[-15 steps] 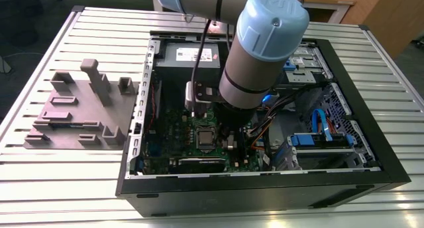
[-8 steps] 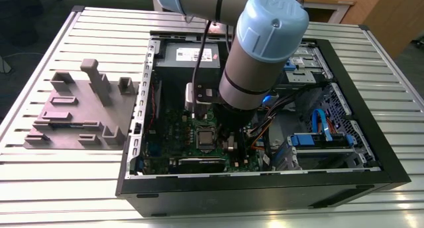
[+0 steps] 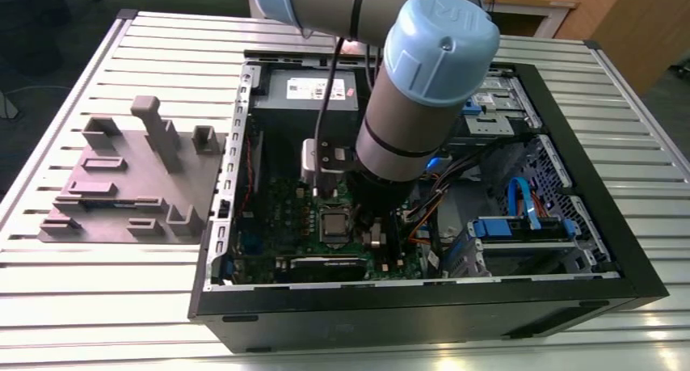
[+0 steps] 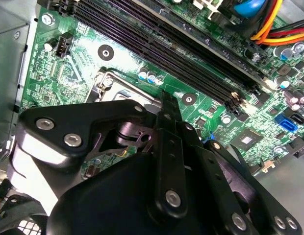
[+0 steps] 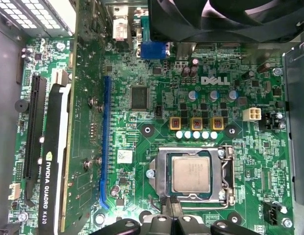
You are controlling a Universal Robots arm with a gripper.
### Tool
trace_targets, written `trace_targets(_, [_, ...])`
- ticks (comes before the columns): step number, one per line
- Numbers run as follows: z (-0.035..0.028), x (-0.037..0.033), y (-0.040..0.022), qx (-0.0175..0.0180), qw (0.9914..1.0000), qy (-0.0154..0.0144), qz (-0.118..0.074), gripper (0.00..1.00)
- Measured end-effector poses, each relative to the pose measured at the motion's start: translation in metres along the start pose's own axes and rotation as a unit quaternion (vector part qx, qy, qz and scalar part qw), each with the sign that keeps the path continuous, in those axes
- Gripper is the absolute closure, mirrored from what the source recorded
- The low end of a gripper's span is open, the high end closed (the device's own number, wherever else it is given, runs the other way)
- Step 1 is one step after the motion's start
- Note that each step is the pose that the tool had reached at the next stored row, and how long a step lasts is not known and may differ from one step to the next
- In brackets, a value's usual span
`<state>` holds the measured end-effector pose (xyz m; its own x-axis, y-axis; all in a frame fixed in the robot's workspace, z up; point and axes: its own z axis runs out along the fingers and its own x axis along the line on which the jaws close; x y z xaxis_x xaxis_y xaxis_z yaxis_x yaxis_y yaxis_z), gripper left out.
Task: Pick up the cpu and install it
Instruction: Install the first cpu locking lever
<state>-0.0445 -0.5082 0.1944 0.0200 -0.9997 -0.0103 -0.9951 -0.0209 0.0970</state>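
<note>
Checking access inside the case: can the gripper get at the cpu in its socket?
Probably yes. In the first wrist view the cpu lies uncovered in the socket, and the gripper hangs at the socket's edge with nothing between them.

A maker's name in big white letters (image 5: pixel 214 80) is printed on the green board (image 5: pixel 142 73). It is near the socket (image 5: pixel 163 169) that holds the cpu (image 5: pixel 191 175). Between that name and the socket sit three square parts with yellow rims (image 5: pixel 197 123), and each has a tiny mark on top. Just beside the socket is a small white sticker (image 5: pixel 124 156), with print too small to read. Well apart from the socket, a long black card (image 5: pixel 46 186) has white letters and a number running along its edge. In the exterior view, the grey box (image 3: pixel 270 96), well apart from the socket, has a white label (image 3: pixel 315 88) with tiny dark print.
</note>
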Motion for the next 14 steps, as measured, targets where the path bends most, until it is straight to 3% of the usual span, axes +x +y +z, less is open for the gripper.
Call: trace_targets(14, [0.0019,0.0,-0.0002,0.0,0.99999,0.0001,-0.005,0.89])
